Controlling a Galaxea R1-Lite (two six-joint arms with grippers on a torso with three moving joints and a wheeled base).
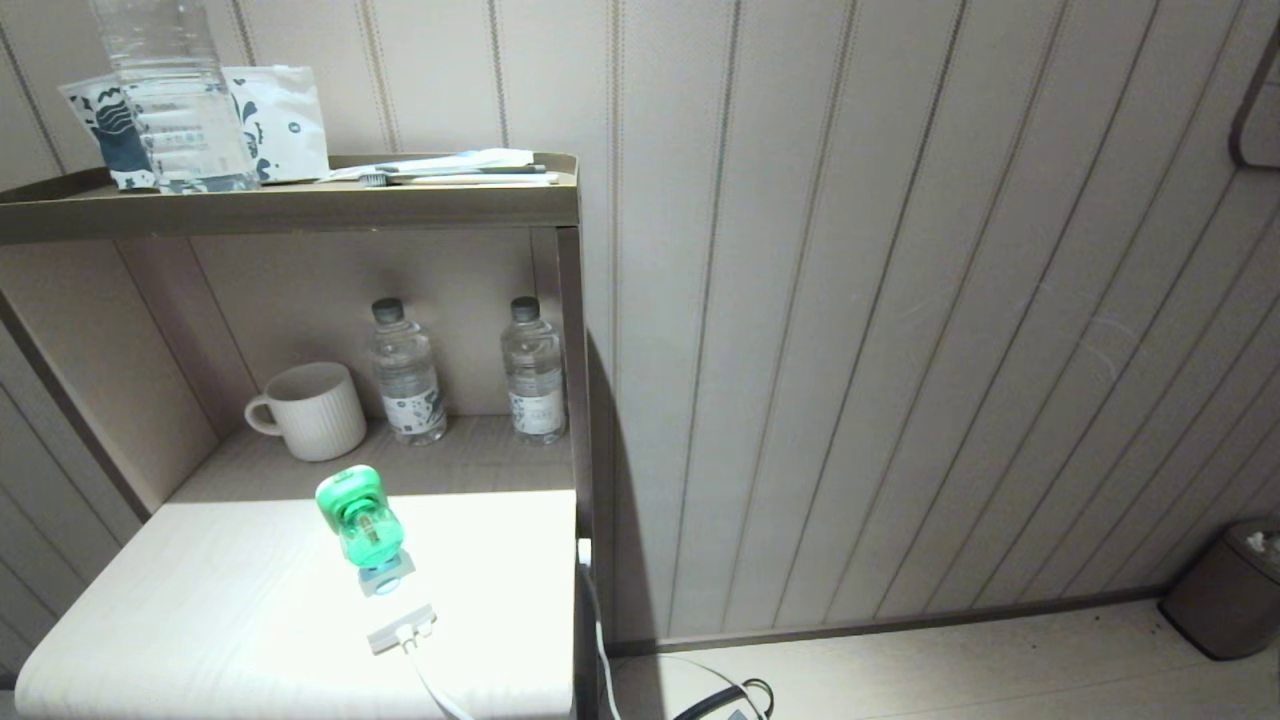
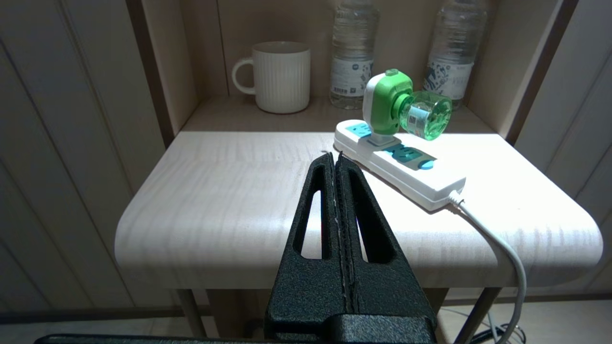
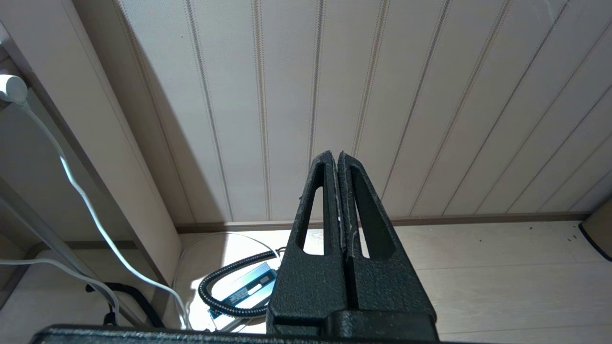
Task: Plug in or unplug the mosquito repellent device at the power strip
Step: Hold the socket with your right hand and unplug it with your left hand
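The mosquito repellent device (image 1: 360,520) (image 2: 399,106), white head with green top and a green liquid bottle, stands plugged into the white power strip (image 1: 398,606) (image 2: 404,165) on the pale side table (image 1: 200,600) (image 2: 229,191). The strip's white cord (image 2: 502,248) runs off the table's front edge. My left gripper (image 2: 335,155) is shut and empty, hanging in front of the table, short of the strip. My right gripper (image 3: 333,154) is shut and empty, off to the right of the table, facing the panelled wall above the floor. Neither arm shows in the head view.
A ribbed white mug (image 1: 308,410) (image 2: 277,76) and two clear water bottles (image 1: 405,372) (image 1: 533,370) stand in the shelf recess behind the table. Another bottle (image 1: 170,90) and packets sit on the top shelf. A corrugated black hose (image 3: 234,286) and a bin (image 1: 1225,590) are on the floor.
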